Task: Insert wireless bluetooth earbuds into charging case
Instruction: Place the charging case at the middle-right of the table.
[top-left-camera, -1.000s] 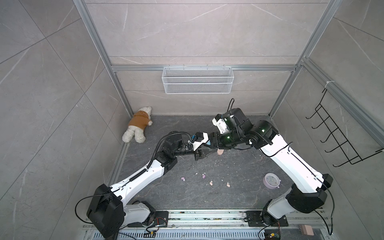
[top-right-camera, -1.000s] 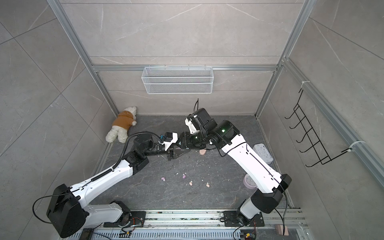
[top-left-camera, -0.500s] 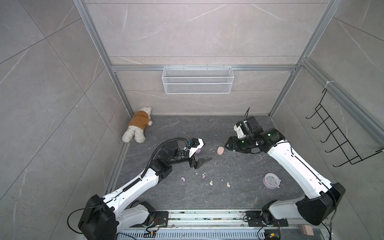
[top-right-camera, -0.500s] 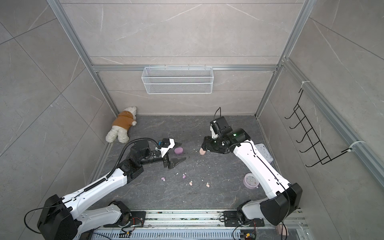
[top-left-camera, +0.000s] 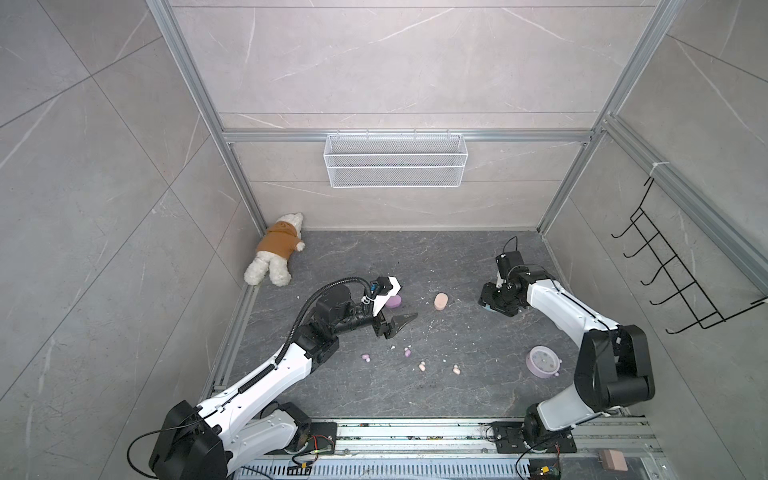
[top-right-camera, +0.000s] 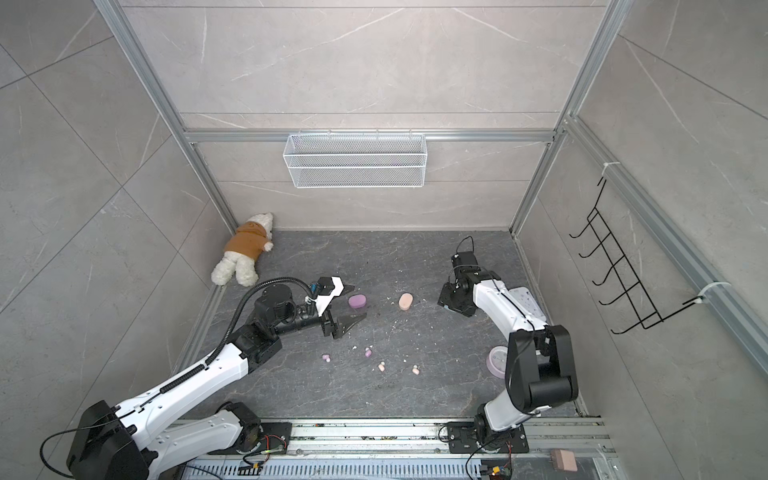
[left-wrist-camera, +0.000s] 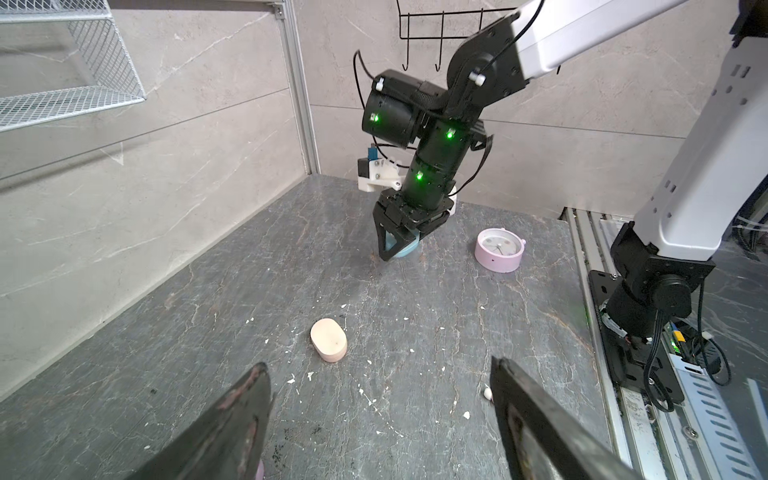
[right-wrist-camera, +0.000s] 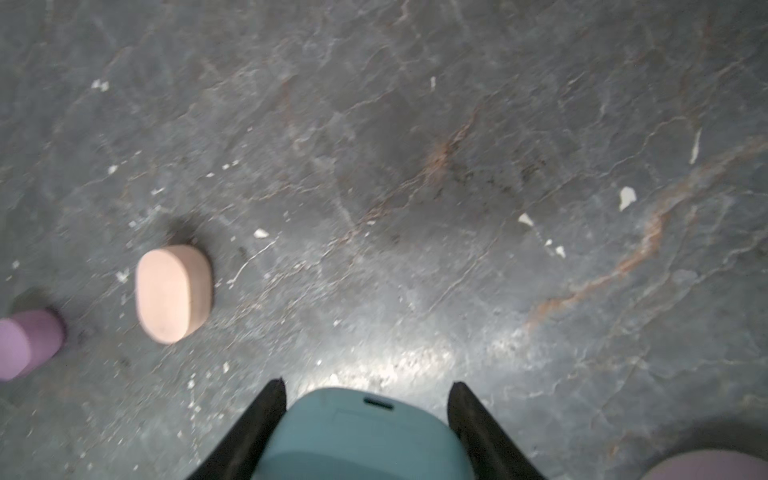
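The left arm (top-left-camera: 266, 374) and the right arm (top-left-camera: 569, 307) had smooth white shells with fat black joints (top-left-camera: 615, 370) between them. Small dark holes (left-wrist-camera: 735, 79) dotted the white shell. A black ribbed hose (top-left-camera: 338, 282) ran along the left arm. A thin black wire (top-left-camera: 513, 238) curled off the right arm's wrist. Each wrist carried a white camera holder (top-left-camera: 384, 291). Small green lights (left-wrist-camera: 449, 134) glowed on the right arm's black wrist parts. The left gripper (left-wrist-camera: 378, 362) and the right gripper (right-wrist-camera: 368, 382) each had two flat, black, pointy fingers (left-wrist-camera: 528, 415). Each arm stood on a black base plate (top-left-camera: 505, 442).
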